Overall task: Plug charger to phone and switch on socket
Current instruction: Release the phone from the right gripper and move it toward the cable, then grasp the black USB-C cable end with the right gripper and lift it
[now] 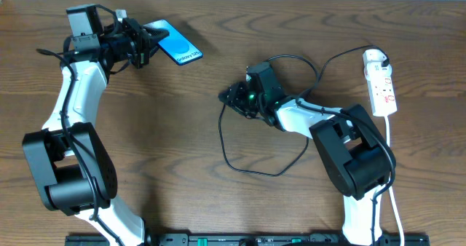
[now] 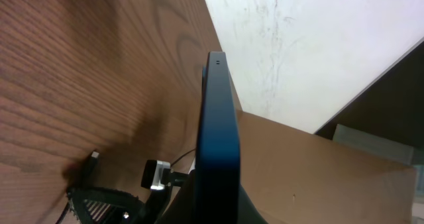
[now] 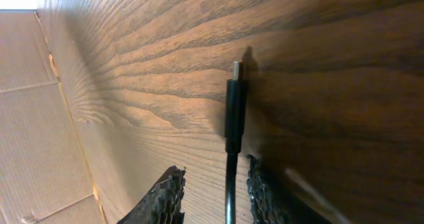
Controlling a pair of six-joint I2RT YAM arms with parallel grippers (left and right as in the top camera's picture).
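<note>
The left gripper (image 1: 148,46) sits in the upper left of the overhead view, clamped on the near end of the phone (image 1: 179,49). The phone's blue screen faces up and points toward the frame's centre. In the left wrist view the phone (image 2: 218,151) shows edge-on, a dark blue strip rising from the bottom edge, with the table (image 2: 79,71) to its left. The phone is lifted off the wood.

The right gripper (image 1: 231,97) is near the middle of the overhead view, low over the table (image 1: 182,144). In the right wrist view its fingers (image 3: 165,197) stand narrowly apart, one on each side of the charger (image 3: 233,111), with a gap showing on both sides. The connector lies flat on the wood, its metal tip pointing to the top of the frame, past the fingertips.

From there the charger (image 1: 247,169) runs in a wide loop toward the lower centre, then arcs up to the socket (image 1: 381,86) at the upper right. Its plug sits at the socket's top end. Phone and connector are well apart.
</note>
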